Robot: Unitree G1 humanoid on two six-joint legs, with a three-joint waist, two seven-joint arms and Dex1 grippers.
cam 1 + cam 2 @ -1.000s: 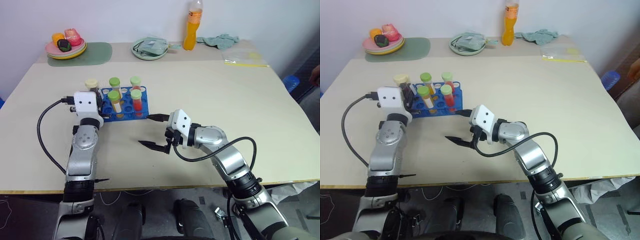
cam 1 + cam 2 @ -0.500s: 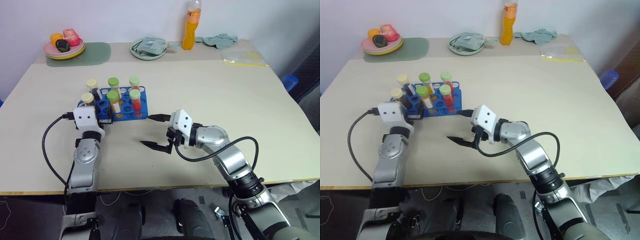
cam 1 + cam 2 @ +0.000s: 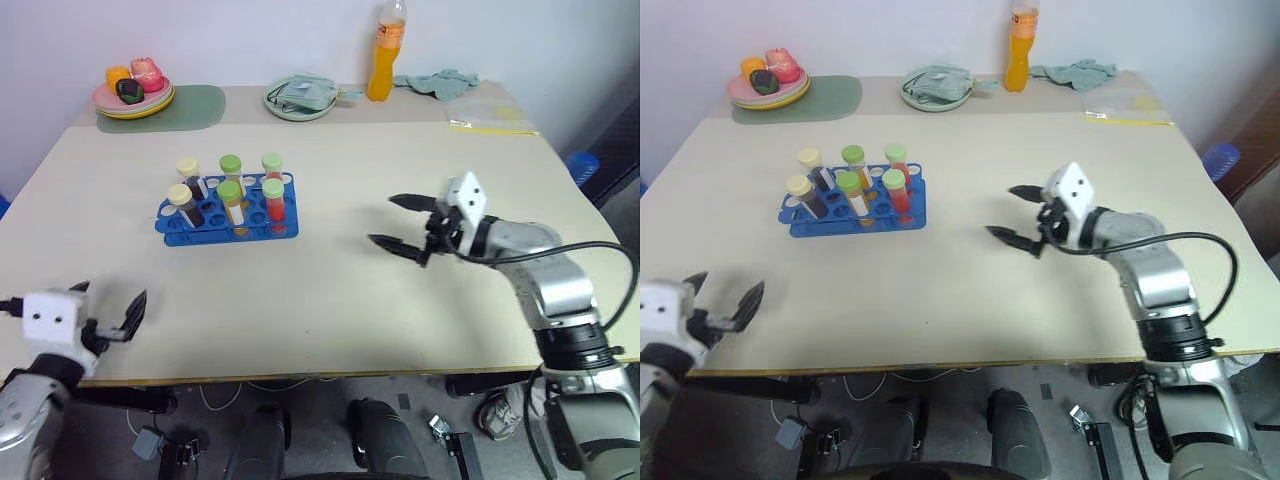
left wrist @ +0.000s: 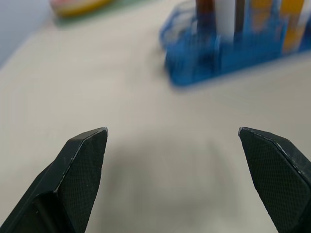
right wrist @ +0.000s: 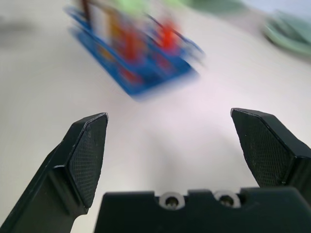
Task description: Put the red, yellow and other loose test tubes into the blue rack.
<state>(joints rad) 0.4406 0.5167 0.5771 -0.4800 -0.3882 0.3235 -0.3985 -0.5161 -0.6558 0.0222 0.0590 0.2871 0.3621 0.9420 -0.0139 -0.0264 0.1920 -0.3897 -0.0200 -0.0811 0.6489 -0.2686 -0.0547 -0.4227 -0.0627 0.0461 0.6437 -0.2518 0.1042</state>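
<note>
The blue rack (image 3: 228, 212) stands left of the table's middle, and the left wrist view shows the rack (image 4: 228, 46) ahead too. Several capped test tubes stand upright in it: two with cream caps (image 3: 180, 194) and dark contents, the rest with green caps (image 3: 230, 190) over orange-yellow or red (image 3: 273, 210) liquid. Every tube I see is in the rack. My left gripper (image 3: 112, 293) hangs open and empty at the table's front left edge, far from the rack. My right gripper (image 3: 382, 220) is open and empty above the table, to the right of the rack.
Along the back edge are a plate of fruit (image 3: 132, 95) on a green mat, a green plate with a cloth (image 3: 300, 97), an orange drink bottle (image 3: 383, 55), a crumpled cloth (image 3: 435, 82) and a clear bag (image 3: 490, 118).
My left gripper opened, left a cream-capped tube standing in the rack and pulled back to the front left edge. My right gripper swung right, still open.
</note>
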